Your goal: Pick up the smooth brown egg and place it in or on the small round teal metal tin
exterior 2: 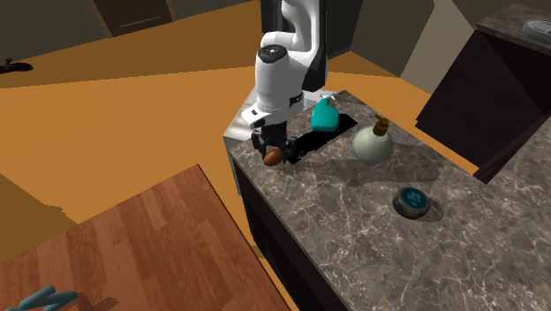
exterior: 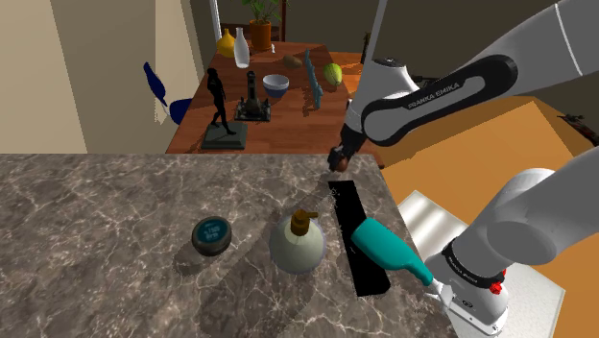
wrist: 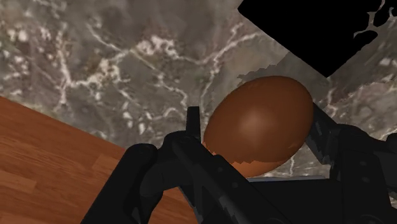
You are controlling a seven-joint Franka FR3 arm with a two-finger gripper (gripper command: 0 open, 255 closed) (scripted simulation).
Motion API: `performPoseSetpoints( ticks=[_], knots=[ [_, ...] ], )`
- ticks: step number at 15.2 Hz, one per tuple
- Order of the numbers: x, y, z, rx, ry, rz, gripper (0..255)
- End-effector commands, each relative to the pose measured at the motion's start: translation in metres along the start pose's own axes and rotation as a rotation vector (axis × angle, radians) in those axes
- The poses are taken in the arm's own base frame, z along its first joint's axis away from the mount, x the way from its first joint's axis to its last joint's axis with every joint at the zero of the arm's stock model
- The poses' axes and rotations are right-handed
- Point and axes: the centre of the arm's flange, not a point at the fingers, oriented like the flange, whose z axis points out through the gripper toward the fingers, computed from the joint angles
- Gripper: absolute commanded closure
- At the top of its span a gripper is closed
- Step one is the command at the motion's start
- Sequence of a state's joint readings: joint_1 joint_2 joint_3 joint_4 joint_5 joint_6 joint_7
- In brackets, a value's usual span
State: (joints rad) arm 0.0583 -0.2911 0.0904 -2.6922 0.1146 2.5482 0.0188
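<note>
The smooth brown egg (wrist: 261, 118) sits clasped between my two black fingers (wrist: 193, 130). My gripper (exterior: 338, 159) is shut on it and hangs a little above the marble counter (exterior: 115, 221), near its far edge and beside a black slab (exterior: 357, 235). In the second exterior view the egg (exterior 2: 273, 157) shows under the gripper (exterior 2: 272, 152), at the counter's corner. The small round teal tin (exterior: 211, 233) rests on the counter well away from the gripper, beyond a round cream bottle (exterior: 297, 242). That view also shows the tin (exterior 2: 411, 201).
A teal bottle (exterior: 389, 252) lies on the black slab close to the arm's stand. The round cream bottle (exterior 2: 373, 143) stands between the gripper and the tin. Past the counter's far edge is a wooden table (exterior: 288, 106) with a statuette, bowl and vases.
</note>
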Motion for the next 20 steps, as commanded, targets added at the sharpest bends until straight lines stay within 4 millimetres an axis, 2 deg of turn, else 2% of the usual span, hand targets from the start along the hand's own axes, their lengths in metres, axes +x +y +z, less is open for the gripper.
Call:
performPoseSetpoints(
  ticks=[1,19,20],
  knots=[
    [0.002,-0.001,-0.010,0.000,0.000,0.000,255],
    [0.015,-0.006,-0.104,0.000,0.000,0.000,255],
    [0.015,-0.006,-0.104,0.000,0.000,0.000,255]
  ],
)
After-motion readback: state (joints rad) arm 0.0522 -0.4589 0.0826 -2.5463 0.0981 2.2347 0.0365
